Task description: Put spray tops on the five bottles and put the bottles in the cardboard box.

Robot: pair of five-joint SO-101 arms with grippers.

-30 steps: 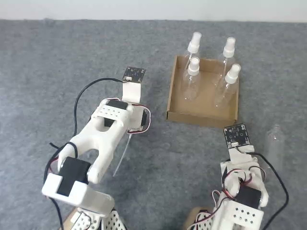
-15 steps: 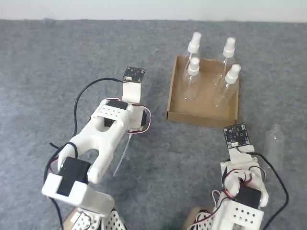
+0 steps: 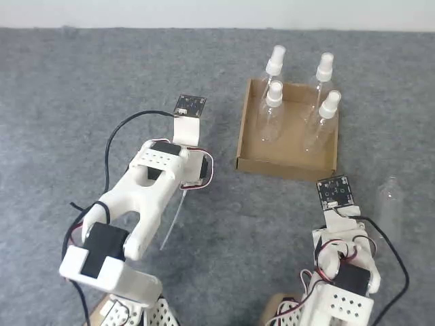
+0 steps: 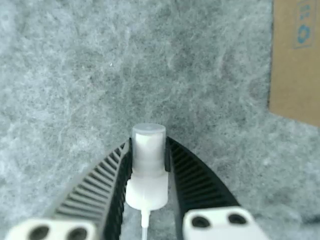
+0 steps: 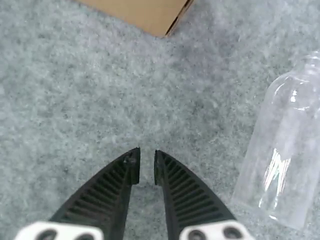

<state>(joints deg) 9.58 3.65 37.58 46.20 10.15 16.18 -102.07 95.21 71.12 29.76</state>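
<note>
My left gripper [image 4: 148, 144] is shut on a white spray top [image 4: 148, 170], held above the grey carpet to the left of the cardboard box [image 3: 246, 136]. The top's thin tube [image 3: 172, 219] hangs down beside the left arm. Several clear bottles with white spray tops [image 3: 274, 95] stand in the box. One clear bottle without a top [image 3: 389, 204] lies on the carpet right of the box's near corner. My right gripper [image 5: 146, 161] is shut with nothing in it, low over the carpet, a short way from that bottle [image 5: 280, 150].
The box's near corner [image 5: 150, 15] lies ahead of my right gripper, and its side wall [image 4: 296, 60] is to the right of my left gripper. Grey carpet [image 3: 81, 88] covers the table, bare to the left of the arms.
</note>
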